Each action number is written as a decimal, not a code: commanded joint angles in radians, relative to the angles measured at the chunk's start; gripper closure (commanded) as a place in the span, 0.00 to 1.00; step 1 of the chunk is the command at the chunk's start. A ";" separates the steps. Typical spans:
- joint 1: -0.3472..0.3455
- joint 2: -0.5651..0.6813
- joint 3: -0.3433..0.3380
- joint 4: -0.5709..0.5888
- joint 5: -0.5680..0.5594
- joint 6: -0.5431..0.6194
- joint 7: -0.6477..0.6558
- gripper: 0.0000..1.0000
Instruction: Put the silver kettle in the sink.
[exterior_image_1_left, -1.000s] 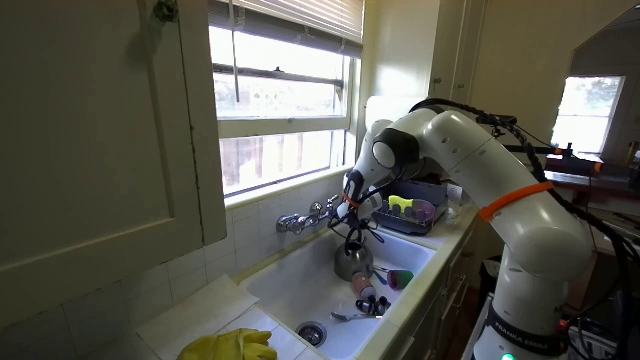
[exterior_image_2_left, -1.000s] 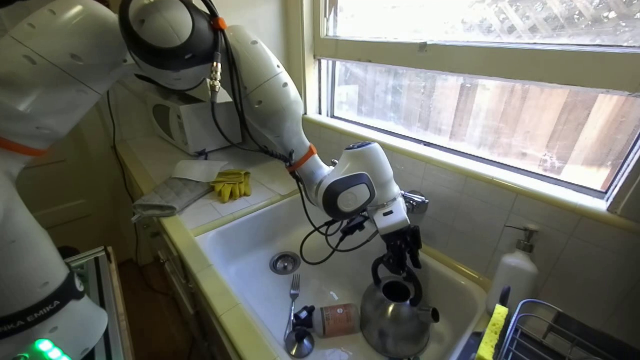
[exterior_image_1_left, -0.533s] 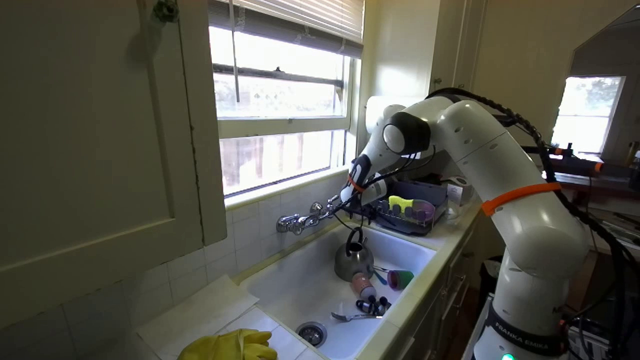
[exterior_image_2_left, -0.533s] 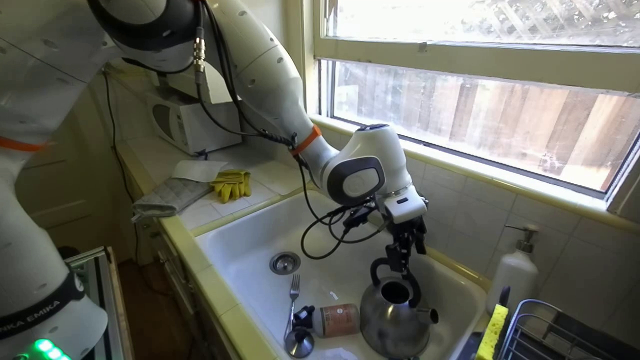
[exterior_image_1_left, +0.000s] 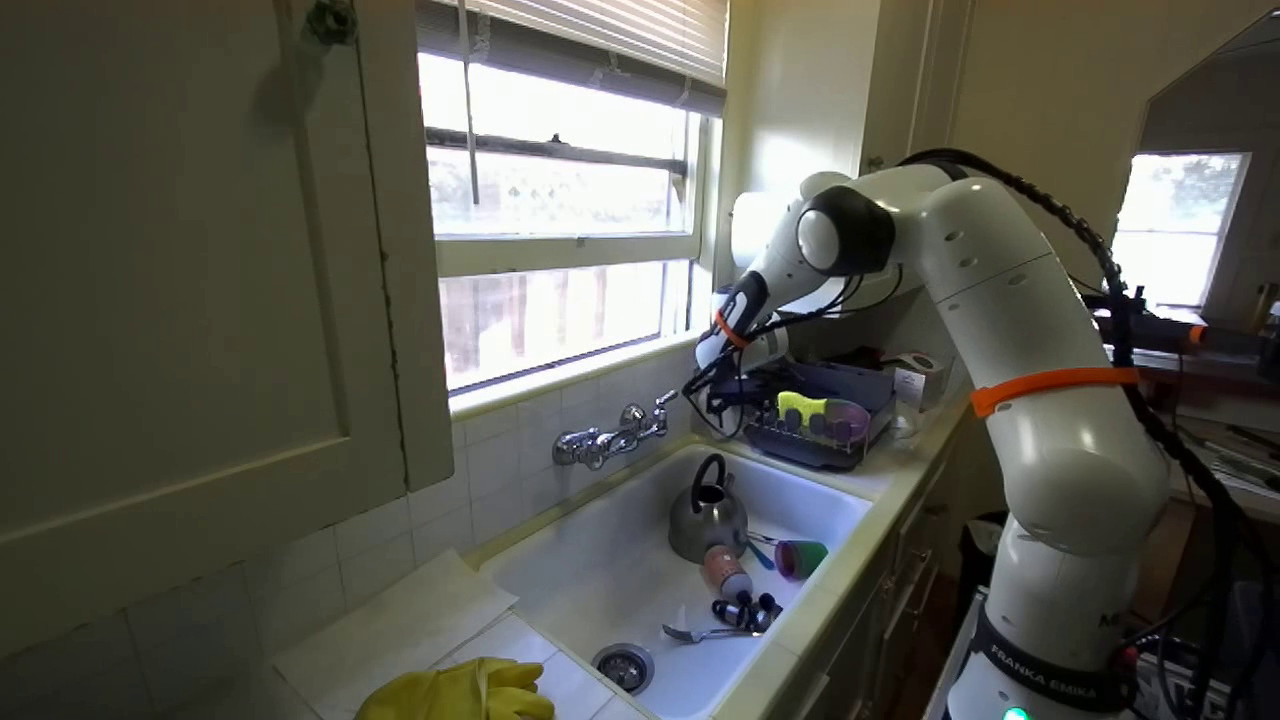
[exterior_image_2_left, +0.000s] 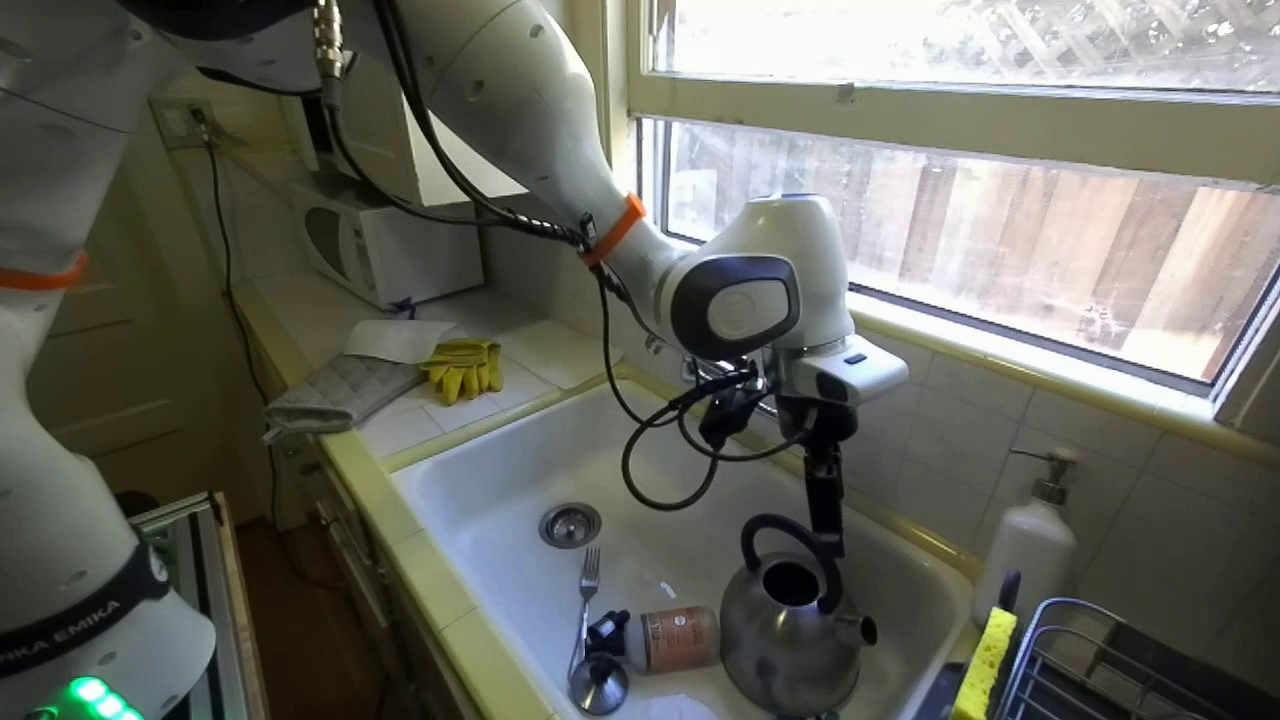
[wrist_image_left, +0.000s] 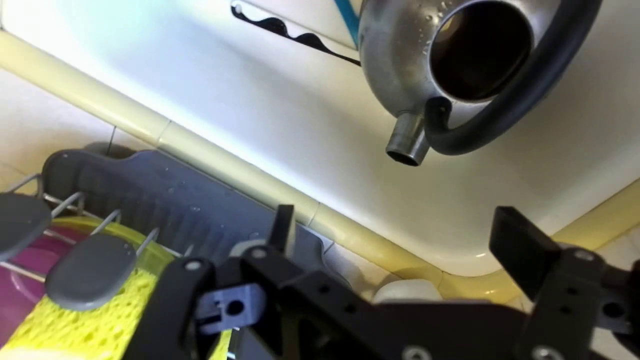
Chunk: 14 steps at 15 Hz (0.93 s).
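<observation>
The silver kettle (exterior_image_1_left: 705, 530) sits upright on the floor of the white sink (exterior_image_1_left: 585, 560), towards the dish-rack end, as both exterior views show. Its dark arched handle (exterior_image_2_left: 775, 525) stands up with nothing holding it. From the wrist, the kettle (wrist_image_left: 395, 65) lies at the upper right, spout pointing down the picture. My gripper (wrist_image_left: 397, 212) is spread wide with no object between its fingers; through the gap I see the sink's yellow edge. In an exterior view the gripper (exterior_image_2_left: 828, 540) hangs above the sink's window side, overlapping the handle's far end in the picture.
A bottle (exterior_image_2_left: 680, 640), fork (exterior_image_2_left: 590, 575) and green cup (exterior_image_1_left: 800, 558) lie in the sink near the kettle. Chrome taps (exterior_image_1_left: 610, 442) stick out from the wall. Beyond the yellow edge stand a dish rack (exterior_image_1_left: 815, 455) with a yellow sponge (wrist_image_left: 95, 315), and a soap dispenser (exterior_image_2_left: 1025, 560).
The gripper has opened off the kettle's handle and risen, shifting towards the window wall and dish rack. The kettle has stayed in place in the sink.
</observation>
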 joint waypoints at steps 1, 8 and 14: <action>-0.083 -0.122 0.078 -0.057 -0.008 -0.092 -0.219 0.00; -0.205 -0.260 0.168 -0.059 -0.005 -0.350 -0.602 0.00; -0.219 -0.267 0.181 -0.023 -0.009 -0.387 -0.640 0.00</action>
